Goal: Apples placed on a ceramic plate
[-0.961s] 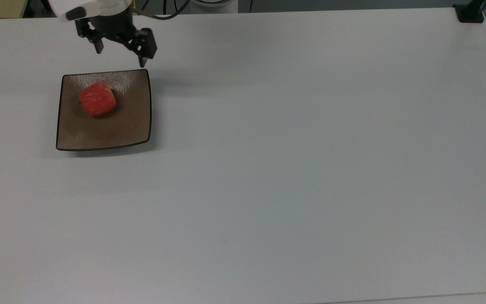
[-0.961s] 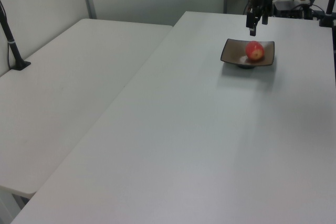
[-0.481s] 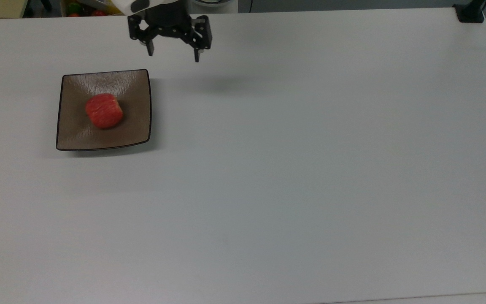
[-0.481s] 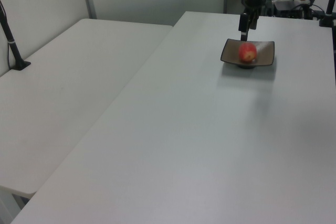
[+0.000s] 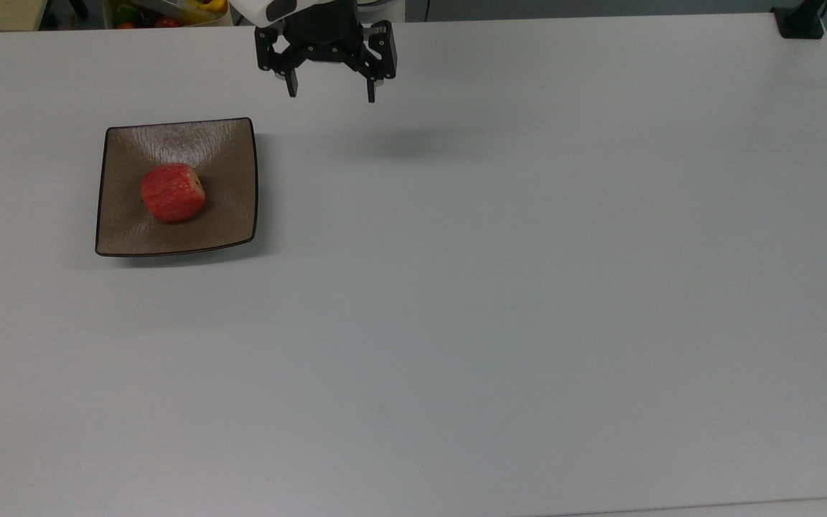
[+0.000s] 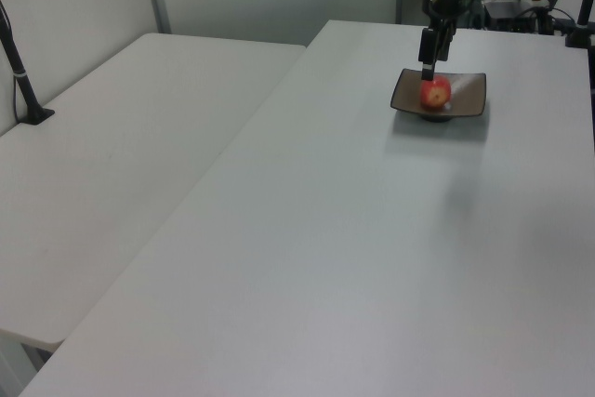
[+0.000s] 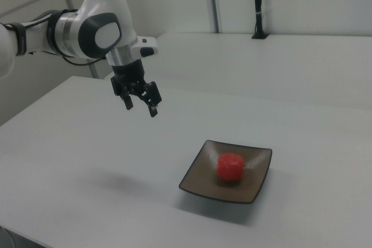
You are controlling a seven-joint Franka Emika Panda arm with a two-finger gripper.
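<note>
The apple (image 5: 172, 192) lies on the ceramic plate (image 5: 228, 154) near the worktop (image 5: 528, 287) edge, so the empty, spread hand (image 5: 330, 92) should lift clear without brushing the plate.

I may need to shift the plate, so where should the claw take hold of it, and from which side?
Probably the plate's raised rim on the top view's right, the edge nearest the open claw. The rim curves up off the table, leaving room for a finger beneath. Come down from above, one finger inside and one outside. The apple sits near the middle, clear of that edge.
</note>
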